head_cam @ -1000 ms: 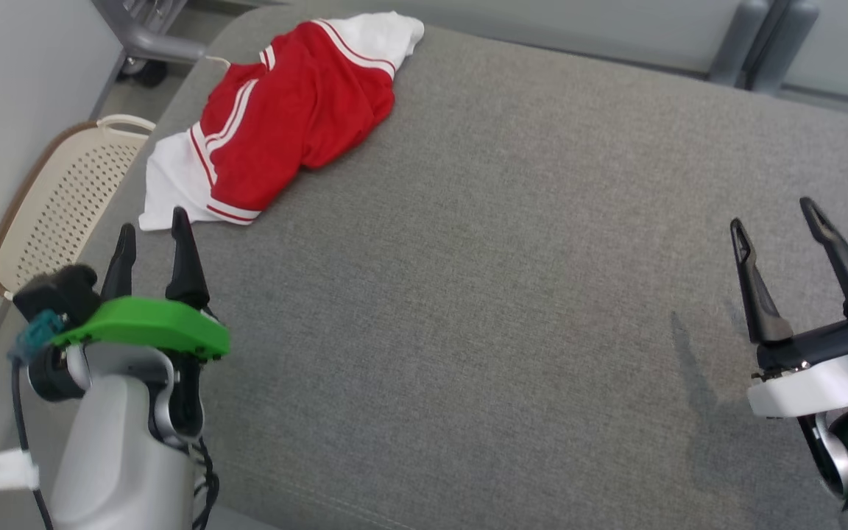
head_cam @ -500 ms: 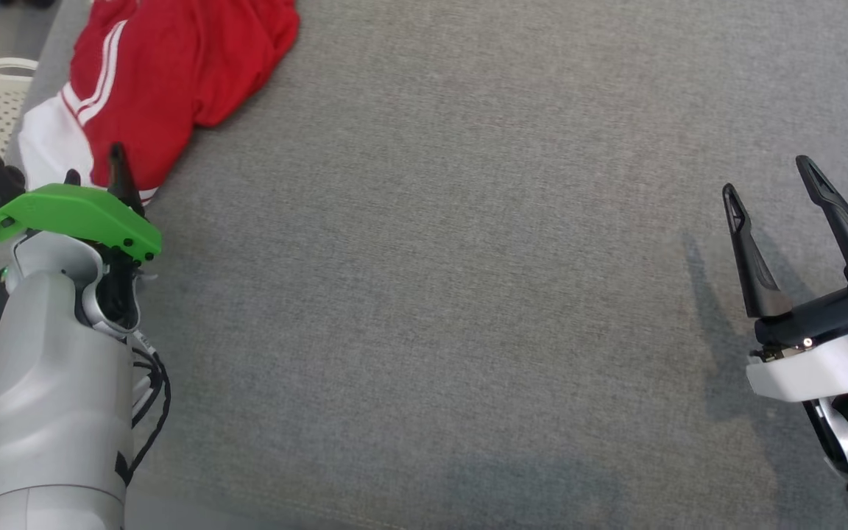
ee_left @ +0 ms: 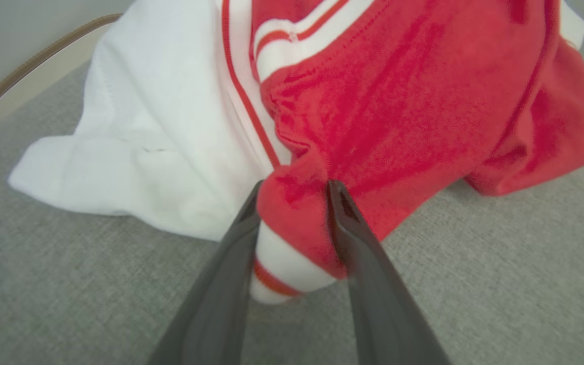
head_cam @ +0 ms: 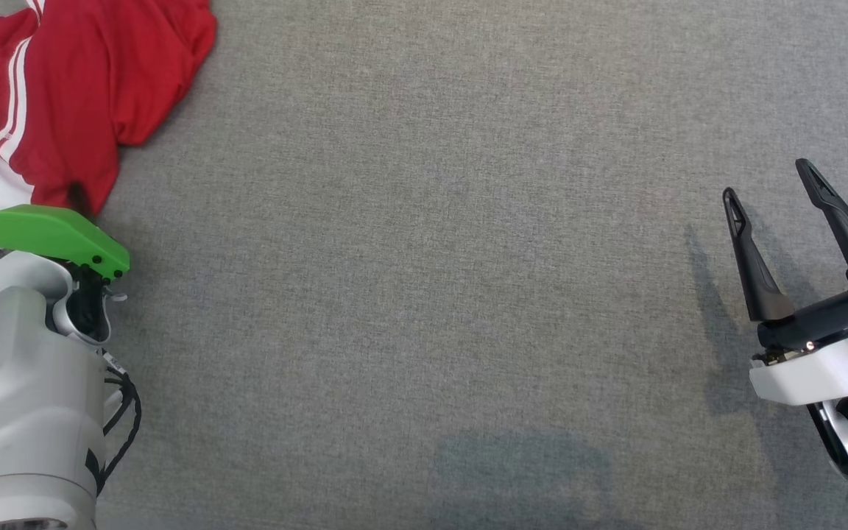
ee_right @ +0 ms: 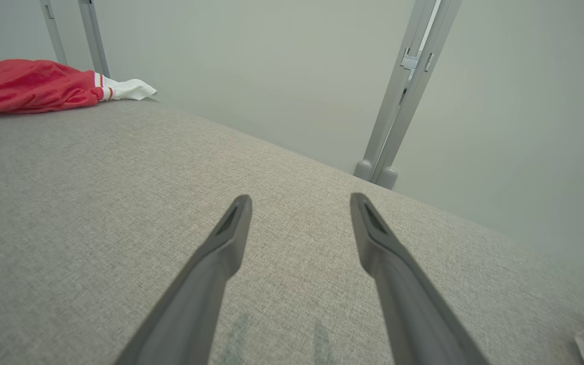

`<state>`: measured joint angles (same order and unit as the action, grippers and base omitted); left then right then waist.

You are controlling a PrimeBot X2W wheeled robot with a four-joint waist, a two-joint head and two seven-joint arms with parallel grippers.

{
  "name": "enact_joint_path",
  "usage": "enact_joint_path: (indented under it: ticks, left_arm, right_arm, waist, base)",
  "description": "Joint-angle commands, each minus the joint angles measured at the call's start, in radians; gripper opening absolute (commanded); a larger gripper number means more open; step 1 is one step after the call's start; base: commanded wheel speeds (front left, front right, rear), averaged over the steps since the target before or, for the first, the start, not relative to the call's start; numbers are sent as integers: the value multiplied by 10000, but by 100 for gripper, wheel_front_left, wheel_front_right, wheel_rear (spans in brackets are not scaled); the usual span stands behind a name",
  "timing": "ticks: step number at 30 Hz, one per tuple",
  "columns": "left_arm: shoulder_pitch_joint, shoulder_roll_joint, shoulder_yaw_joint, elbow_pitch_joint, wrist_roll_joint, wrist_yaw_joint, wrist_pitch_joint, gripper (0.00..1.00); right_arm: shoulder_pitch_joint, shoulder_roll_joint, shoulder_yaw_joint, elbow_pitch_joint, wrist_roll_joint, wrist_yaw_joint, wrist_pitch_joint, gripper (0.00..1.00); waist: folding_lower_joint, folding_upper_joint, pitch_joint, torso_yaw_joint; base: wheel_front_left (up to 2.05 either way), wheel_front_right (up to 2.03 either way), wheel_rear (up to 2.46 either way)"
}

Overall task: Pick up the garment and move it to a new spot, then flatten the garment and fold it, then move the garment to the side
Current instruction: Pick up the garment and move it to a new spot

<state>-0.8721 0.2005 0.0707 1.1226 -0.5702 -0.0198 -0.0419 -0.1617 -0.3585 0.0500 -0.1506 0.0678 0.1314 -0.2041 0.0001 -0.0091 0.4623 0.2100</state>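
**Garments** [head_cam: 93,81], count two. A second red-and-white one just shows at the lower right of the right wrist view. The main one is red with white panels and red-and-white striped trim, crumpled, not laid flat. It lies at the far left corner of the grey fabric surface [head_cam: 424,294]. In the head view its long axis slants from the left edge towards the far edge. The white part sits on the left-edge side and the red body reaches towards the middle. In the right wrist view a white, stripe-trimmed end points along the far edge.

**Left gripper** [ee_left: 292,190], count one, two dark fingers, green wrist cover.
- The left wrist view shows the fingers drawn close together, pinching a raised fold at the garment's near edge.
- The fold is red, and a white cuff with one red stripe pokes back between the fingers.
- The rest of the garment spreads beyond the fingertips, white to their left and red ahead and to their right.

**Curved brown rim** [ee_left: 33,56], count one, seen past the surface's left edge.

**Right gripper** [head_cam: 766,178], count one, two dark fingers, white wrist cover. The fingers are spread wide and hold nothing. It hovers over bare fabric near the right edge, well apart from the main garment.

**Grey metal posts** [ee_right: 398,101], paired, standing beyond the far edge.
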Motion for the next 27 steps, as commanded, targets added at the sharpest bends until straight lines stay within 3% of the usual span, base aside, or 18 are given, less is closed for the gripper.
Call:
enact_joint_path:
  ticks: [1, 7, 13, 20, 27]
  left_arm:
    - [-99, -15, -64, 102, 5, -97, -83, 0]
    - [-609, 73, -624, -121, 517, -363, -565, 0]
    - [-1274, 264, -1874, -942, 1419, -797, 72, 0]
    - [-1702, 324, -3126, -2600, 1930, -1045, 1661, 0]
    - [-1291, 754, -5220, -6238, 1408, -1112, 4655, 0]
  right_arm:
    - [111, -16, -32, -35, 20, -14, -24, 100]
    - [190, 183, -50, 152, -16, -14, -121, 100]
    - [277, 666, 78, 590, 37, -14, -339, 100]
    - [93, 1200, 145, 1105, 118, -14, -545, 100]
    - [-295, 1887, 148, 1342, 145, -14, -606, 100]
  waist:
    - [-1, 91, -39, 25]
    - [-1, 91, -436, 150]
    - [-1, 91, -1082, 11]
    - [-1, 91, -1506, -516]
    - [-1, 91, -1590, -1519]
  base:
    - [0, 0, 0]
    - [0, 0, 0]
    - [0, 0, 0]
    - [0, 0, 0]
    - [0, 0, 0]
